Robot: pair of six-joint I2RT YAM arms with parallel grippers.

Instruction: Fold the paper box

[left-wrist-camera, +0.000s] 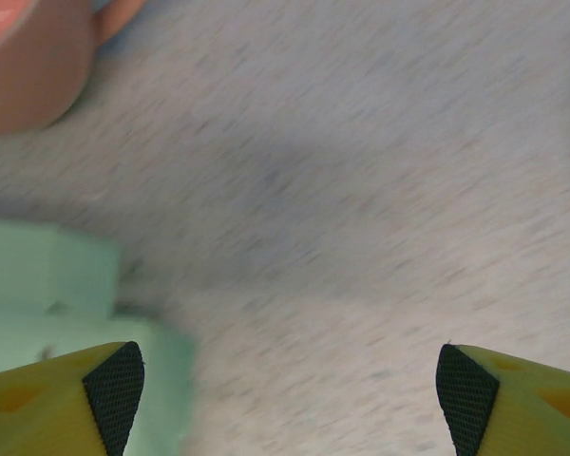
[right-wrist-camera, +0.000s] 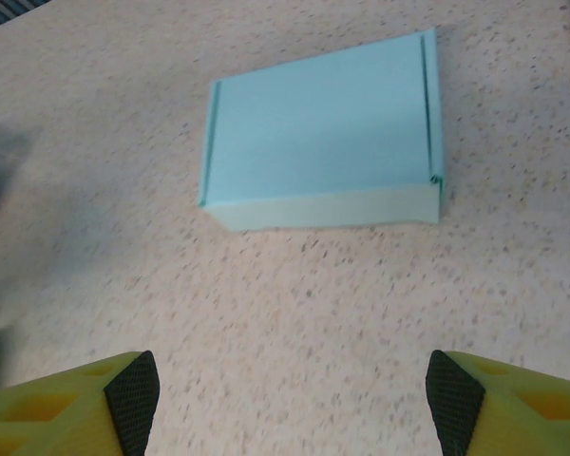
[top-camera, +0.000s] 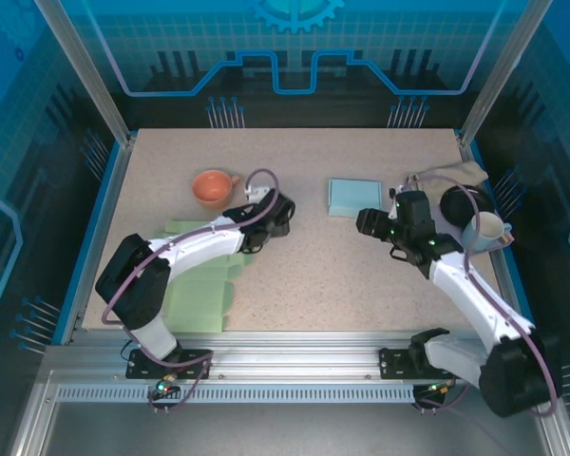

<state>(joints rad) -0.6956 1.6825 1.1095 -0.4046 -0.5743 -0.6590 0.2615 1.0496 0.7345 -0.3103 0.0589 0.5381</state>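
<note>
Plainly, both grippers stand wide apart at the tips with nothing between them: the left gripper (top-camera: 277, 217) hangs low over the bare table (top-camera: 342, 285) just right of the flat green sheet (top-camera: 201, 290), and the right gripper (top-camera: 369, 223) sits on the near side of the blue box (top-camera: 353, 197), not touching it. That blue box looks closed up (lid down, edges square in the right wrist view), so the work left seems to be the green sheet, which lies unfolded at the near left, partly under the left arm, with an orange cup (top-camera: 212, 188) just beyond its far edge. To do this step well, I would move the left gripper leftward over the sheet's right edge, slide one finger under a flap rather than press on top, and lift along a crease, while the right gripper crosses over to pin the base so the sheet cannot skid towards the cup
</note>
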